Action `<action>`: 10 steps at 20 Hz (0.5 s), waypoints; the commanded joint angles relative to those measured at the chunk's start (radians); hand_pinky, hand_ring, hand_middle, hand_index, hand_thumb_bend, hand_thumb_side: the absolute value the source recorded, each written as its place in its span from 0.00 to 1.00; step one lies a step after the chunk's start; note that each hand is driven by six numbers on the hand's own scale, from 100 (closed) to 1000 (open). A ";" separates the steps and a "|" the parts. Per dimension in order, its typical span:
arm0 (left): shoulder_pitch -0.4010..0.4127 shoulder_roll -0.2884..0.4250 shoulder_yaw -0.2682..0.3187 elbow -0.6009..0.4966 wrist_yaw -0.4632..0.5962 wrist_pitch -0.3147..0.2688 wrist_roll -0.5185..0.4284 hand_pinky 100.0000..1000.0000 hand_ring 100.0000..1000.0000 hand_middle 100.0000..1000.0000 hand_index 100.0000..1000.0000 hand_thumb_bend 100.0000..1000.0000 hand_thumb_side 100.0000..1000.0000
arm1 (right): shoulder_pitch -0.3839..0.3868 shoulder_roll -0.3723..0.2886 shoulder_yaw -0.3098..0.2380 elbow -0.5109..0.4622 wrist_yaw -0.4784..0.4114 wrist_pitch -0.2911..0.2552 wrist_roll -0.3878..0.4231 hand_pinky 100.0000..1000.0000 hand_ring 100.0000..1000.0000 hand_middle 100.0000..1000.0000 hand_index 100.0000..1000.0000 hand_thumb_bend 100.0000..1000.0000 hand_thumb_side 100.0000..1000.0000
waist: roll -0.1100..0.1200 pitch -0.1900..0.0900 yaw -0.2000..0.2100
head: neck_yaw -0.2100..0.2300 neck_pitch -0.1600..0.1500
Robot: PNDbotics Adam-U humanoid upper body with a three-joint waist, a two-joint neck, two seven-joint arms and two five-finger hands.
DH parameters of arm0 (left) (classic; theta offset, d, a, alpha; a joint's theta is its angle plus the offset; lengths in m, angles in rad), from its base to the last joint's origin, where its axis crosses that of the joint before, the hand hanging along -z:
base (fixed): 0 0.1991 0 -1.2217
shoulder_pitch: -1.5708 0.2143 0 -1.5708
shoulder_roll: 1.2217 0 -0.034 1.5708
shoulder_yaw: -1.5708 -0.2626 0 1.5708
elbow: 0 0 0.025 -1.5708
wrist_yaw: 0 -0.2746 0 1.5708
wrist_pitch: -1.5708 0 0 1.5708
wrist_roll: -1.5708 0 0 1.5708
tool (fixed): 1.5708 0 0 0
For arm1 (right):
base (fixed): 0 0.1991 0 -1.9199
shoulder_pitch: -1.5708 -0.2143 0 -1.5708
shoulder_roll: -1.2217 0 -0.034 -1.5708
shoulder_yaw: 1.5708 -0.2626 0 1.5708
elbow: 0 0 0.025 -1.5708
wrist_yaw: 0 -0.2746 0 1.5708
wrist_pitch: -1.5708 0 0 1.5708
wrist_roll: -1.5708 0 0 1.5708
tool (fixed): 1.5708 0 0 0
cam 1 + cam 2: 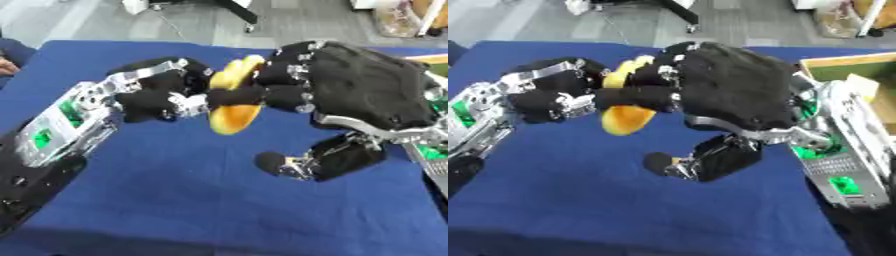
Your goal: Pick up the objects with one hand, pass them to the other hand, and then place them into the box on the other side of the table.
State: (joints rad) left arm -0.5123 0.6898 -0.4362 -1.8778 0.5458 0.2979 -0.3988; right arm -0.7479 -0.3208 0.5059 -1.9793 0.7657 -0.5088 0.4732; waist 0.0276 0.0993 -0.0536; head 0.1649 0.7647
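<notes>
- Above the middle of the blue tabletop point(201, 200): a yellow-orange curved object point(234, 112), banana-like in shape, held off the cloth between both robot hands.
- Left robot hand point(157, 97), entering from the left side: fingers curled against the left edge of the yellow object, touching it.
- Right robot hand point(719, 87), entering from the right: black-covered back turned toward the camera, fingers point(280, 95) wrapped across the middle of the yellow object from the right.
- Right thumb point(697, 162): hanging below the palm, pointing left, apart from the object and clear of the cloth.
- Upper tip of the yellow object poking out above the right fingers; lower rounded end showing beneath them.
- At the right edge of the tabletop: a wooden-rimmed box point(846, 62) with a green inside, partly hidden behind the right forearm.
- No contact between the yellow object and the tabletop or the box.
</notes>
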 commanded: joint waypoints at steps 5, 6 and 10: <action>0.002 0.044 -0.006 0.069 -0.089 -0.029 -0.042 0.57 0.41 0.34 0.45 0.00 0.22 | -0.018 0.000 -0.008 -0.021 0.020 0.003 -0.011 0.68 0.62 0.65 0.93 0.21 0.33 | -0.013 -0.015 -0.002 | 0.002 0.005; 0.003 0.046 -0.007 0.074 -0.102 -0.035 -0.051 0.57 0.41 0.34 0.45 0.00 0.22 | -0.018 -0.001 -0.008 -0.021 0.022 0.004 -0.012 0.68 0.62 0.65 0.93 0.21 0.33 | -0.013 -0.015 -0.002 | 0.002 0.005; 0.004 0.052 -0.011 0.082 -0.162 -0.060 -0.087 0.57 0.41 0.34 0.45 0.00 0.21 | -0.018 0.000 -0.009 -0.021 0.033 0.011 -0.021 0.68 0.62 0.65 0.92 0.21 0.32 | -0.013 -0.015 -0.003 | 0.004 0.005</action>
State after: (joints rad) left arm -0.4997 0.7075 -0.4488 -1.7907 0.4033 0.2458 -0.4733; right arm -0.7480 -0.3208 0.5057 -1.9793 0.7923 -0.5016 0.4600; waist 0.0276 0.0993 -0.0552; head 0.1665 0.7647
